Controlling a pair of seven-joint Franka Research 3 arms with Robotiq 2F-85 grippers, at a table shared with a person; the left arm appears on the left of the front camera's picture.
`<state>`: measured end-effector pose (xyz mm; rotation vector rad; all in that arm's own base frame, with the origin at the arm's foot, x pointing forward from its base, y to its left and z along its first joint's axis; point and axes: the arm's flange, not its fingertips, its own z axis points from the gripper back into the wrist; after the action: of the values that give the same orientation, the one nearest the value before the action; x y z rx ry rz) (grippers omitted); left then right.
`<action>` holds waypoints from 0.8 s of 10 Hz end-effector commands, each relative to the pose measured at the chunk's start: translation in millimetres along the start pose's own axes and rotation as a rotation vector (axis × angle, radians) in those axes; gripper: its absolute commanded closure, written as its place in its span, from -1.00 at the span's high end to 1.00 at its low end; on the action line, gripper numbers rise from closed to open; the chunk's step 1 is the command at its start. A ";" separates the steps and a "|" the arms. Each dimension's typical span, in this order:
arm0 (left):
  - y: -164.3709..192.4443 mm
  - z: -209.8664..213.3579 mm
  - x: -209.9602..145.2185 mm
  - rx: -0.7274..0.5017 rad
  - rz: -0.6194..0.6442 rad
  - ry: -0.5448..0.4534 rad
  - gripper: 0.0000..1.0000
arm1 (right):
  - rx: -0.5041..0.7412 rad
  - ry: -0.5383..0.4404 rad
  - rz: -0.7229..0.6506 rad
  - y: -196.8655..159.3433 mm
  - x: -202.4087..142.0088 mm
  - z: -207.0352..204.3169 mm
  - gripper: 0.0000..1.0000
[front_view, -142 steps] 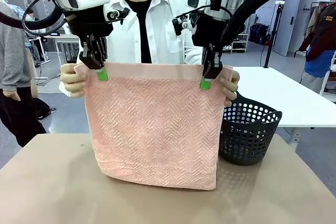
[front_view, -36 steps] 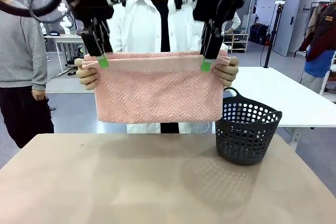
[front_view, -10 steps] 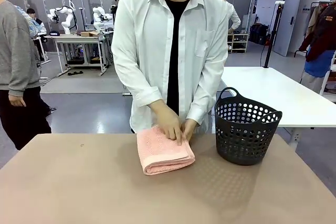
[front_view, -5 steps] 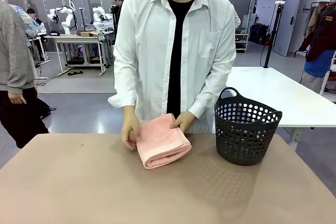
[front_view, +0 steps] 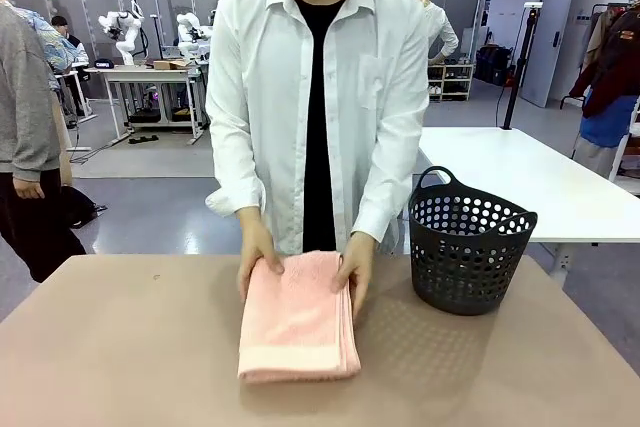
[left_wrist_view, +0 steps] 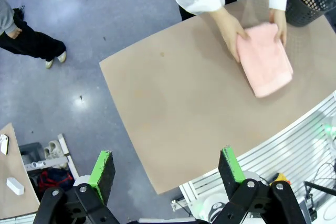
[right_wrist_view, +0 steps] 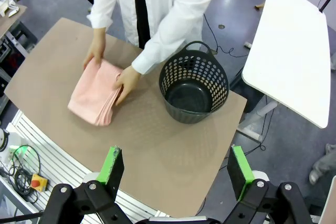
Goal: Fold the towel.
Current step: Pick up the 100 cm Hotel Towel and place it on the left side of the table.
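1. Front view: the towel (front_view: 298, 320), salmon-pink terry with a herringbone weave, lies folded into a thick rectangle on the tan worktop (front_view: 100, 347), a smooth band along its near edge.
2. A person's hands (front_view: 258, 259) press its far corners.
3. A black perforated basket (front_view: 470, 242), round with a loop handle, stands just beside the towel.
4. Left wrist view: the left gripper (left_wrist_view: 165, 170) hangs high above, green pads apart, empty.
5. Right wrist view: the right gripper (right_wrist_view: 174, 167) likewise, jaws wide; the basket's bare inside shows.

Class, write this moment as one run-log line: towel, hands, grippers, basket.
towel: folded, flat on table | person's hands: on both sides | left gripper: open, high above | right gripper: open, high above | basket: beside towel
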<state>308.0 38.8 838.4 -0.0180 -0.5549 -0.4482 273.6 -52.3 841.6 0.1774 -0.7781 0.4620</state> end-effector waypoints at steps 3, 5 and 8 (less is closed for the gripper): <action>0.9 2.4 -0.3 -0.001 -0.013 0.005 1.00 | 0.003 0.002 -0.001 -0.4 0.6 0.8 1.00; 0.9 2.4 -0.3 -0.001 -0.013 0.005 1.00 | 0.003 0.002 -0.001 -0.4 0.6 0.8 1.00; 0.9 2.4 -0.3 -0.001 -0.013 0.005 1.00 | 0.003 0.002 -0.001 -0.4 0.6 0.8 1.00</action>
<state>308.0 38.8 838.5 -0.0180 -0.5549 -0.4482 273.6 -52.3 841.6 0.1774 -0.7781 0.4620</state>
